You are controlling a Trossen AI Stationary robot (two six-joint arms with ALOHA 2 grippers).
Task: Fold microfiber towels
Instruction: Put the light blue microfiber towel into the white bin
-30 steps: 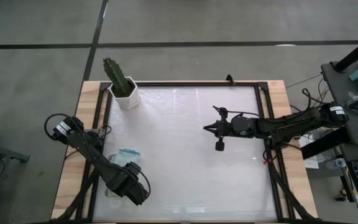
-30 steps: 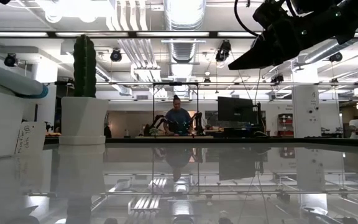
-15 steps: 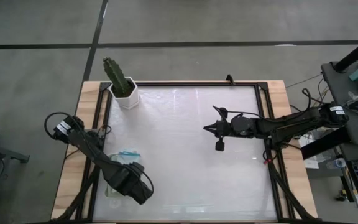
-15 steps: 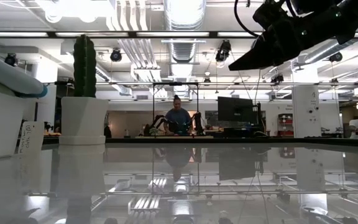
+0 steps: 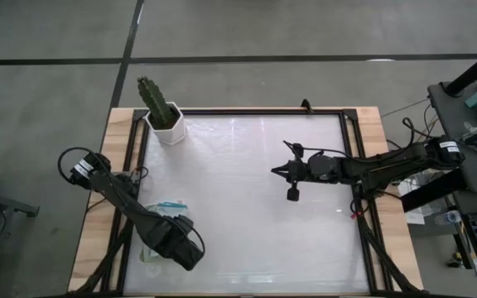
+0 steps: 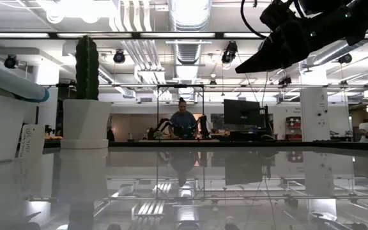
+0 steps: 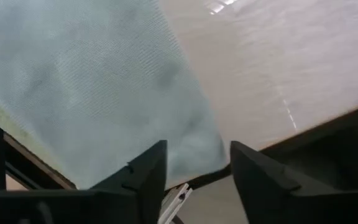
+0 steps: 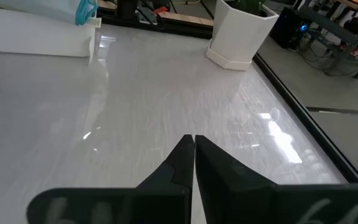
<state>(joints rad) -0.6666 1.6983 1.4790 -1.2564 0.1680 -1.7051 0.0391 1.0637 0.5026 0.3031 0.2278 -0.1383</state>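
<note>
A pale blue-green microfiber towel (image 7: 104,81) lies spread on top of the white tray (image 8: 36,37) at the table's near left. In the high view its teal edge (image 5: 172,207) shows beside my left arm. My left gripper (image 7: 197,149) points down over one corner of this towel (image 7: 207,146), open, with its fingers standing apart on either side of that corner. My right gripper (image 8: 193,140) hovers shut and holding nothing above the table's right middle (image 5: 277,171). Any other towels are hidden under the arm.
A cactus in a white pot (image 5: 162,112) stands at the far left corner. The black table frame (image 5: 363,215) runs along the edges. Bare table surface (image 5: 255,223) lies between the two arms. A person (image 6: 183,121) stands far back in the room.
My left wrist has tipped slightly above the tray. The towel stays lying on the tray.
</note>
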